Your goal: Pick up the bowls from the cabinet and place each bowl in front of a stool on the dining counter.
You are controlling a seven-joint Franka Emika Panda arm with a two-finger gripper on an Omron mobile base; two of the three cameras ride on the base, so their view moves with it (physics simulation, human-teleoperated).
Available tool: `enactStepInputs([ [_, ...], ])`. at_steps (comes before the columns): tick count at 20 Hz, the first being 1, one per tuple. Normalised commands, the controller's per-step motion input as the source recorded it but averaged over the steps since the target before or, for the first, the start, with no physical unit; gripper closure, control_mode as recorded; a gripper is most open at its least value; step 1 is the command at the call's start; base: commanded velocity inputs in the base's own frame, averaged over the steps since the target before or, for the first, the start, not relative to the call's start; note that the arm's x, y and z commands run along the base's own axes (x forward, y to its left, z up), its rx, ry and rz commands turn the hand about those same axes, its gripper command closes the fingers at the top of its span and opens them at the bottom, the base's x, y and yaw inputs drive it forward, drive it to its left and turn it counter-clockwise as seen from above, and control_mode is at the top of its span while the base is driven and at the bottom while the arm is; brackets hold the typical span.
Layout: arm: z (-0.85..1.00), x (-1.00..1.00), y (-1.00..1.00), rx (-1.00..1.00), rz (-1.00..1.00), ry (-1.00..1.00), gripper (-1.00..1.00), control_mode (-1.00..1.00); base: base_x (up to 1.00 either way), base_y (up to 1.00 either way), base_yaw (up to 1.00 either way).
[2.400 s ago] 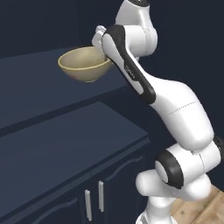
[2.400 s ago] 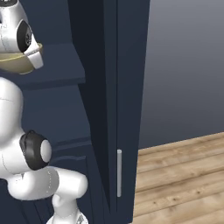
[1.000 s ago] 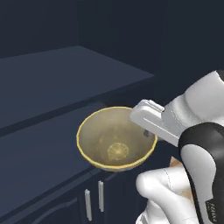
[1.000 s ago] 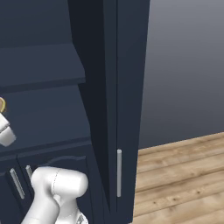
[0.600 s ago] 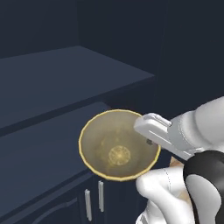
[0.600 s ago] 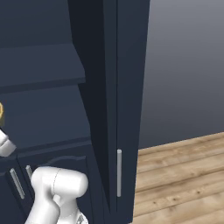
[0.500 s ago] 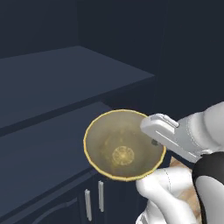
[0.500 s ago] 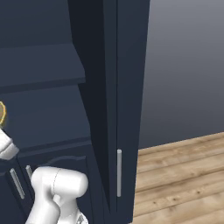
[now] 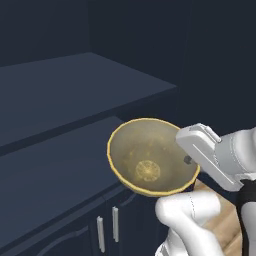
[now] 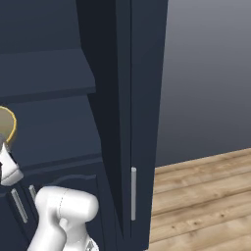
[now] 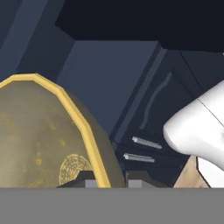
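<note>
Gripping the tan bowl (image 9: 150, 165) by its rim, the claw (image 11: 106, 178) holds it tilted, clear of the navy cabinet (image 9: 60, 100) shelves.

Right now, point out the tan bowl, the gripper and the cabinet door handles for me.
tan bowl (image 9: 150, 162), left base view, inner wall.
gripper (image 11: 106, 180), hand view, between fingertips astride the bowl's rim.
cabinet door handles (image 9: 107, 232), left base view, between two silver bars.
</note>
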Motion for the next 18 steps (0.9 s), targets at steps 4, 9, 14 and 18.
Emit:
enactStepInputs([
  [4,0.00,0.00,0.00,0.05,-0.04,0.00,1.00,-1.00,0.00,0.00,0.00],
  [9,0.00,0.00,0.00,0.00,0.00,0.00,1.00,1.00,-0.68,-0.03,0.00],
  [14,0.00,0.00,0.00,0.00,0.00,0.00,1.00,1.00,-0.97,-0.06,0.09],
  [18,0.00,0.00,0.00,0.00,0.00,0.00,1.00,1.00,-0.64,0.03,0.49],
])
